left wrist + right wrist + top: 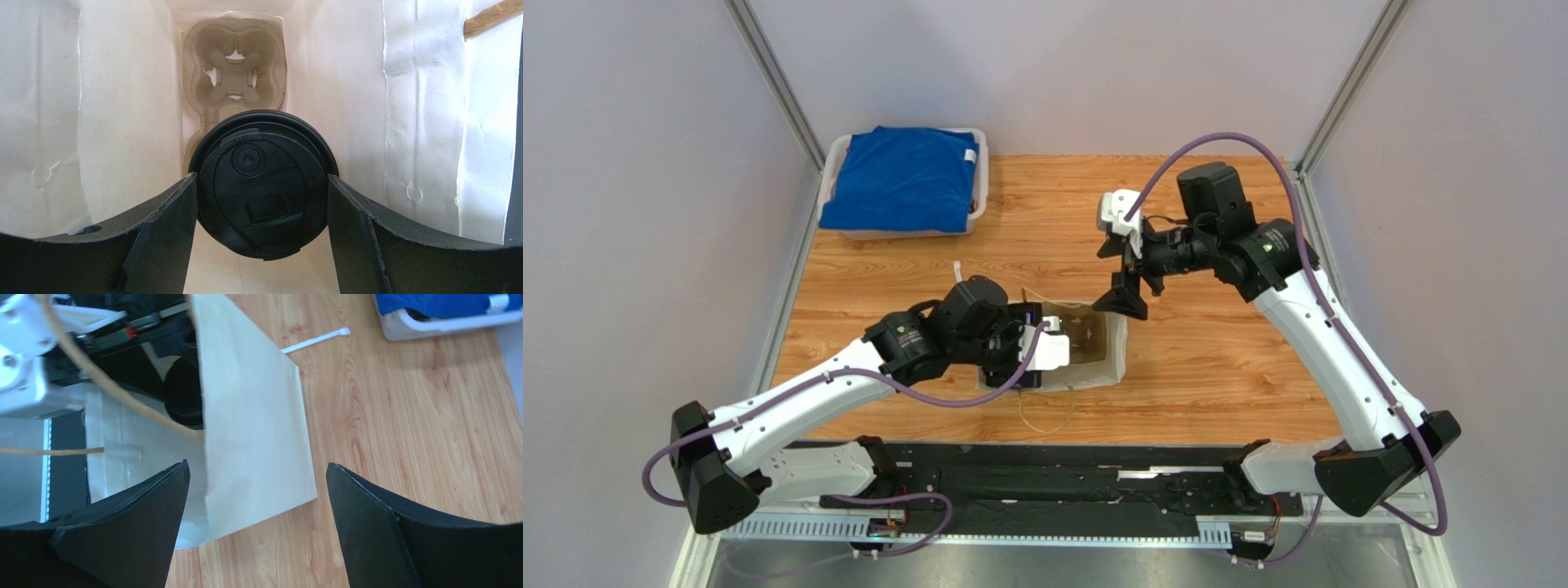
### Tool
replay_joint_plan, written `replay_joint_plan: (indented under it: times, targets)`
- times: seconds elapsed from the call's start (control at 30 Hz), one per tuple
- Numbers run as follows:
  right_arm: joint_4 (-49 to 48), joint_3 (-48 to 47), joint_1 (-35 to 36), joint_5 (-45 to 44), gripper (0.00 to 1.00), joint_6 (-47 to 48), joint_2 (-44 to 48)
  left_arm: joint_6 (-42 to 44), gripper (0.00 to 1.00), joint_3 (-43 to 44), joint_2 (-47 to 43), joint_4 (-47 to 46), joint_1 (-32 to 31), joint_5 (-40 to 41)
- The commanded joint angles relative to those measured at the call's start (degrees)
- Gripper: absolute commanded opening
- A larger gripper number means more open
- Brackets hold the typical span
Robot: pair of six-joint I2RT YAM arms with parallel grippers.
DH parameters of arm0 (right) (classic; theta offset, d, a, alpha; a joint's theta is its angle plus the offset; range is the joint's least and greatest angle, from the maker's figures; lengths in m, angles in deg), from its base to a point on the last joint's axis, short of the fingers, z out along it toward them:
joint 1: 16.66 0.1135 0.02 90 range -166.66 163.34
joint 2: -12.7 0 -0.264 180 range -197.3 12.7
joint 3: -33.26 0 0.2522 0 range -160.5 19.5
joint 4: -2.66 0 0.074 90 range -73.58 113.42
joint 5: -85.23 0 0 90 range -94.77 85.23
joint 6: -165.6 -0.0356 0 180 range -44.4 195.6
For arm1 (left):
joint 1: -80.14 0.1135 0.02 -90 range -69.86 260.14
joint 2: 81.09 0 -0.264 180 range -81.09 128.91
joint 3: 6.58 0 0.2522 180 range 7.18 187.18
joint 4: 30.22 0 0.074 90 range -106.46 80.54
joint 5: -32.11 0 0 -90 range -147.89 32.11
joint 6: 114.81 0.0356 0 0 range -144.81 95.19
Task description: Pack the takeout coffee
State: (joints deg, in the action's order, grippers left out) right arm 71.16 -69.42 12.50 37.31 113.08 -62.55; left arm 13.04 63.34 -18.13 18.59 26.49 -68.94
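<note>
Pinching the takeout coffee (pixel 264 196) with my left tool (pixel 262 180). Both fingers press the sides of the black lid, deep inside the paper bag (pixel 123 110). The bag's white walls run close on either side of my fingers, so there is little room sideways. The pulp cup tray (pixel 236 67) lies beyond the lid at the bag's far end. The lid overlaps the tray's near edge in my view, and I cannot tell if the cup sits in a pocket.

My right tool (pixel 258 464) is spread wide and grips nothing. It hangs over the bag's outer edge, with one finger over the bag's side and the other over bare tabletop (pixel 1210 355). From overhead it sits just beside the bag's far right corner. A brown handle loop (pixel 123 398) curves across the bag mouth near my left arm.

The white straw (pixel 314 340) lies on the wood past the bag, apart from it. The white basket (pixel 979 184) with blue cloth (pixel 903 181) sits at the far left corner, well apart. Open wood lies right of the bag.
</note>
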Motion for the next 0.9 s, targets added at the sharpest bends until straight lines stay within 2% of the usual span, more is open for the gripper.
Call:
replay_joint_plan:
  times: [0.0,0.17,0.23,0.33,0.37,0.43,0.47,0.5,0.77,0.87]
  targets:
    - [4.14,-0.55,3.08,4.67,0.89,9.80,1.41,0.56,0.17,1.58,-0.21,-0.24,-0.32,-1.17]
    - [0.56,2.18,5.81,-0.23,0.88,11.22,0.98,0.56,0.17,1.85,-0.03,-0.16,-0.32,-0.73]
    - [-0.68,2.09,6.95,-1.74,0.81,10.35,-0.86,0.65,0.17,1.85,0.15,-0.16,-0.32,-0.99]
    - [-2.53,1.74,8.44,-5.16,0.59,8.68,-3.15,1.09,0.17,1.85,0.50,-0.59,-0.32,-0.99]
    - [-3.23,1.82,8.88,-6.04,0.40,8.15,-3.50,1.09,0.17,1.85,0.76,-0.94,-0.32,-0.64]
    - [-3.41,1.91,9.59,-6.93,0.24,7.62,-4.03,1.53,0.17,1.76,0.76,-1.82,-0.32,0.50]
    - [-3.93,2.26,9.68,-7.10,0.06,6.66,-3.86,1.79,0.17,1.76,0.67,-2.17,-0.32,0.85]
    - [-4.81,2.70,10.03,-7.19,0.00,5.86,-3.60,1.97,0.17,1.58,0.67,-3.39,-0.32,1.55]
    - [-13.60,7.97,11.88,-10.00,0.00,-0.03,1.15,4.34,0.17,1.06,-0.03,-10.17,-2.51,4.72]
    - [-14.14,8.42,12.23,-10.62,0.00,-1.08,1.68,4.34,0.17,1.67,0.93,-10.53,-3.04,3.84]
